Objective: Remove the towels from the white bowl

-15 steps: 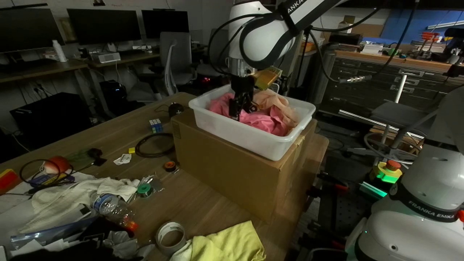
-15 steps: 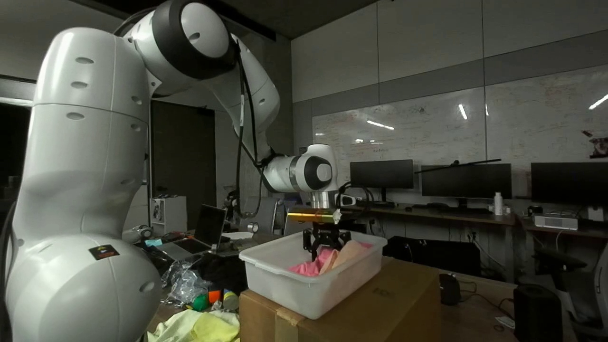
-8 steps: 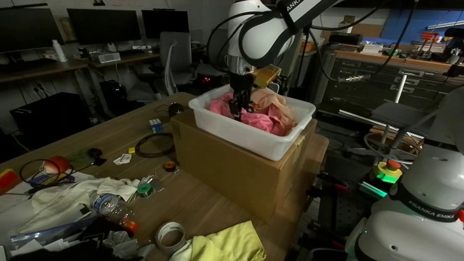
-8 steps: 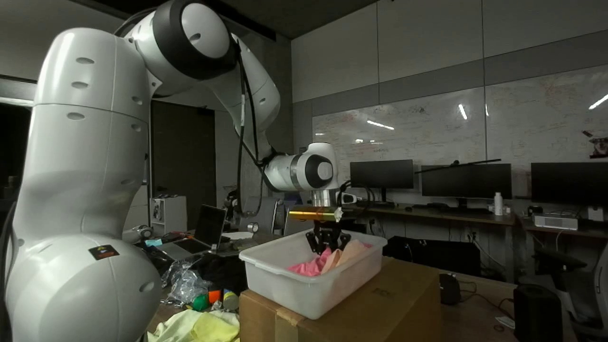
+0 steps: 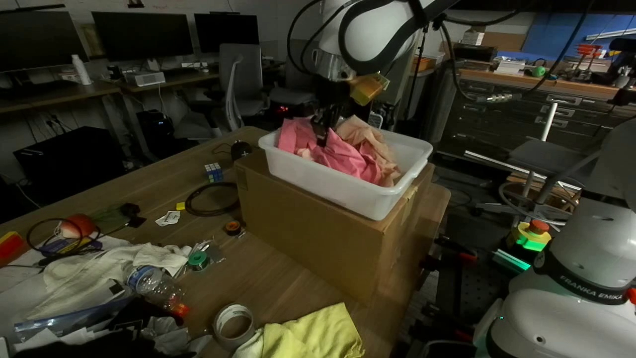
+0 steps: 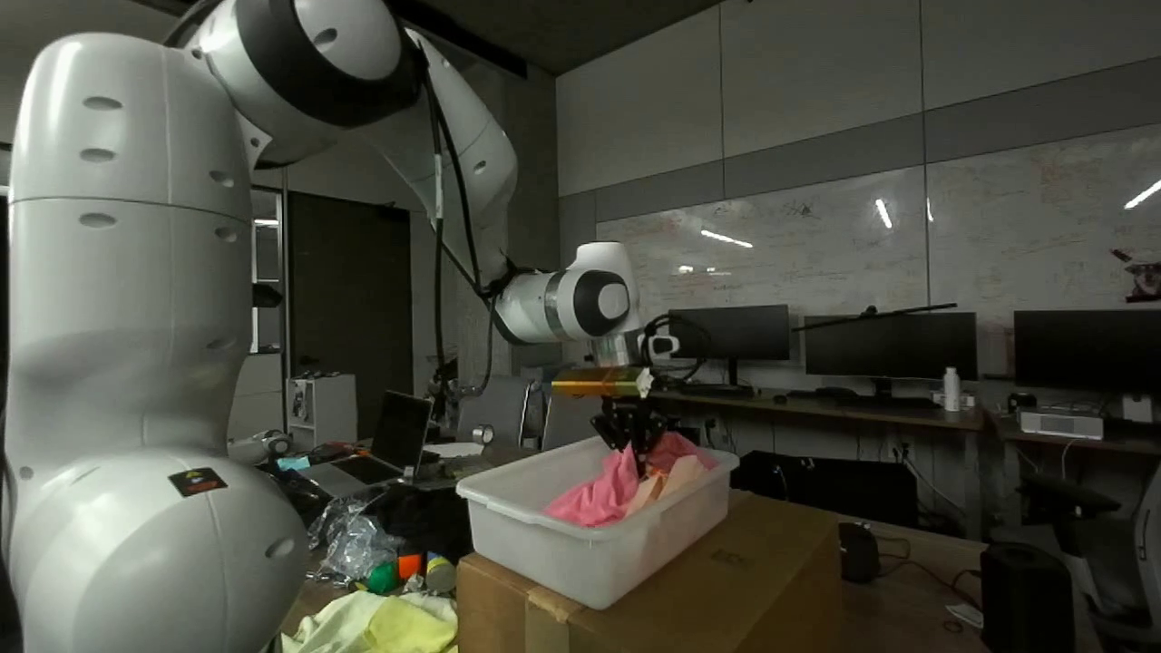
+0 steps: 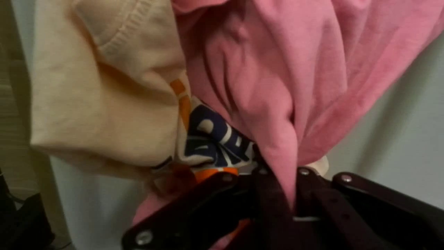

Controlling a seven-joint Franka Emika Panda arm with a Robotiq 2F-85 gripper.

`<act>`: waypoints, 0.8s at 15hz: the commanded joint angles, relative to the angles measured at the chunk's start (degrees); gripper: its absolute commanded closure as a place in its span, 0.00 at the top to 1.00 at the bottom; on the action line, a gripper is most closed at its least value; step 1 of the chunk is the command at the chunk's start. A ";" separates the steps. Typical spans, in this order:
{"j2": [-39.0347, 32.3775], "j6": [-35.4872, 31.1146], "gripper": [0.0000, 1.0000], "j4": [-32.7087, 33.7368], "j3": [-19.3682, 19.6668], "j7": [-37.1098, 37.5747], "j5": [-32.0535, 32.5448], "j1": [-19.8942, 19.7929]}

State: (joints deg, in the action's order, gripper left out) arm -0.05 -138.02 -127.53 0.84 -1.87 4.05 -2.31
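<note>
A white plastic tub [image 5: 338, 194], the white bowl of the task, holds crumpled cloths in both exterior views. They are a pink towel [image 5: 348, 161] and a peach one [image 5: 367, 133] with a dark blue and orange print. In the wrist view a fold of the pink towel [image 7: 256, 83] runs down between my fingers, which pinch it; the peach towel [image 7: 104, 114] lies to the left. My gripper [image 5: 322, 139] is shut on that pink fold, just above the heap and around rim height. Most of the pink cloth still rests in the tub. The towels' undersides are hidden.
The tub stands on a cardboard box [image 5: 308, 228] on a wooden table. A yellow cloth [image 5: 318, 333] and a tape roll [image 5: 233, 325] lie in front of the box. A plastic bottle [image 5: 154, 286], a puzzle cube [image 5: 213, 172] and other clutter are spread beside it.
The jaws have closed on the pink towel. My gripper has risen, pulling the pink cloth up into a higher heap, and the wrist has tilted slightly.
</note>
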 commanded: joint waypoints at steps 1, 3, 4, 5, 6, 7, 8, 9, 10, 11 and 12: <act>10.80 -4.90 0.04 -5.38 0.08 3.73 1.65 0.28; 15.79 -5.90 0.04 -6.60 -0.54 6.32 1.02 0.24; 17.77 -6.67 0.04 -6.98 -1.00 7.92 0.98 0.13; 19.89 -7.01 0.04 -7.20 -1.55 9.59 0.39 0.13; 21.81 -7.18 0.04 -7.36 -2.08 11.08 0.20 -0.02; 23.30 -7.60 0.04 -7.51 -2.73 12.29 0.00 0.00; 24.93 -7.17 0.04 -7.46 -3.28 13.17 -0.22 0.03; 26.02 -7.18 0.04 -7.43 -4.03 14.35 -0.16 -0.05; 27.19 -7.04 0.04 -7.43 -4.61 15.07 -0.26 -0.02; 28.24 -7.08 0.04 -7.43 -5.44 16.36 0.03 -0.29; 29.16 -6.97 0.04 -7.42 -6.16 17.11 0.24 -0.35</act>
State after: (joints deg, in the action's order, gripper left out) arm 25.50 -143.39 -134.01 -3.61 12.39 4.26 -2.18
